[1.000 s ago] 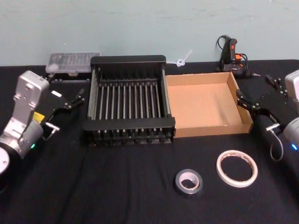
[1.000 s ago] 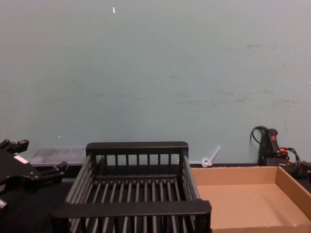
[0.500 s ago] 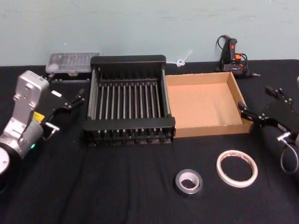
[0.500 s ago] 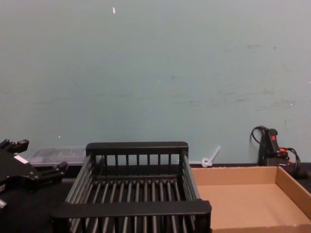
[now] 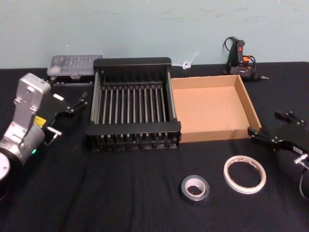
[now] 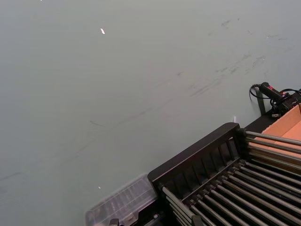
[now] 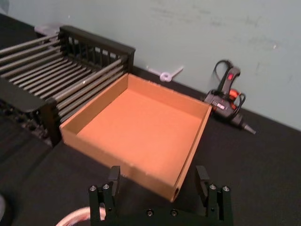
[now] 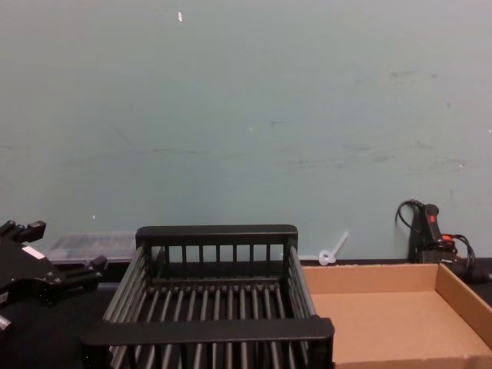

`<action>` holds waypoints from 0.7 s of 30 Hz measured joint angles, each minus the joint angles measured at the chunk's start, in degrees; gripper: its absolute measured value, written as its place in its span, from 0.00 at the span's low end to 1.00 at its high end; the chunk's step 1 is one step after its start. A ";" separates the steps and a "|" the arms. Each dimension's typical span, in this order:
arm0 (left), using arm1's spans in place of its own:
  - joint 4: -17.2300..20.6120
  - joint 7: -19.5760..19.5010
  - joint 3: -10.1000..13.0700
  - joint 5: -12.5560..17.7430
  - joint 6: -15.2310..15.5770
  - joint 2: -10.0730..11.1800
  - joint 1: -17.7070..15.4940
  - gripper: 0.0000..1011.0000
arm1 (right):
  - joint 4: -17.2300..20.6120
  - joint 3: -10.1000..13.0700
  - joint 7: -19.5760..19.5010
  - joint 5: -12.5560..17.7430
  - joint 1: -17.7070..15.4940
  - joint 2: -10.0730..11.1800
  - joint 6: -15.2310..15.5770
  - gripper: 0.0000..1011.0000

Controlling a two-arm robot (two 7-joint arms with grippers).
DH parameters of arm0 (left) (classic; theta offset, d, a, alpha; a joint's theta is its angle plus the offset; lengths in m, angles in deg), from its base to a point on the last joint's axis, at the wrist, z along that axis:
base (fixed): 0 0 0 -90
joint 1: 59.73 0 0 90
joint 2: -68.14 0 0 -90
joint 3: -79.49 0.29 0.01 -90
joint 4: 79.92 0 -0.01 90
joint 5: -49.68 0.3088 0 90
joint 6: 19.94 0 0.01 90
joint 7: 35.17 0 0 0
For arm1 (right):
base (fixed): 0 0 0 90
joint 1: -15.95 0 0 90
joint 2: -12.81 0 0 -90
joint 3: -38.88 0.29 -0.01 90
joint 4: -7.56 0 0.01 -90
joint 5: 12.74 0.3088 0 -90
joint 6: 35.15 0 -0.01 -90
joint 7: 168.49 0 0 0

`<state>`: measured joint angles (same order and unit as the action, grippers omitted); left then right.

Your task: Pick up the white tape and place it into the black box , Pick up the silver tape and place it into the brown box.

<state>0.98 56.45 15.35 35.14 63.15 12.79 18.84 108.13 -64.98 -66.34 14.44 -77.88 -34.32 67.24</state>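
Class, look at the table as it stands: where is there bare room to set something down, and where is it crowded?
Bare cloth lies along the front, left of the silver tape, below the black box. Both the black box and the brown box are empty inside. It is tighter at the right: the white tape lies close under the open right gripper. The left gripper sits beside the black box.

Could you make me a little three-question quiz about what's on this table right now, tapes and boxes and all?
1. True or false: the white tape already lies inside the black box.
2. Which box sits nearer the right gripper? A) the black box B) the brown box
3. Fill in: the silver tape lies on the black ____, on the robot's left side of the white tape.

Key: 1 false, it lies on the table in front of the boxes; 2 B; 3 table.
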 joint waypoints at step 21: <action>0.00 0.00 0.00 0.00 0.00 0.00 0.00 0.99 | -0.78 -0.02 4.00 -0.17 -2.40 -1.02 6.60 0.99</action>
<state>0.98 56.45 15.35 35.14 63.15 12.79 18.84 107.34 -65.00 -62.33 14.27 -80.28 -35.34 73.83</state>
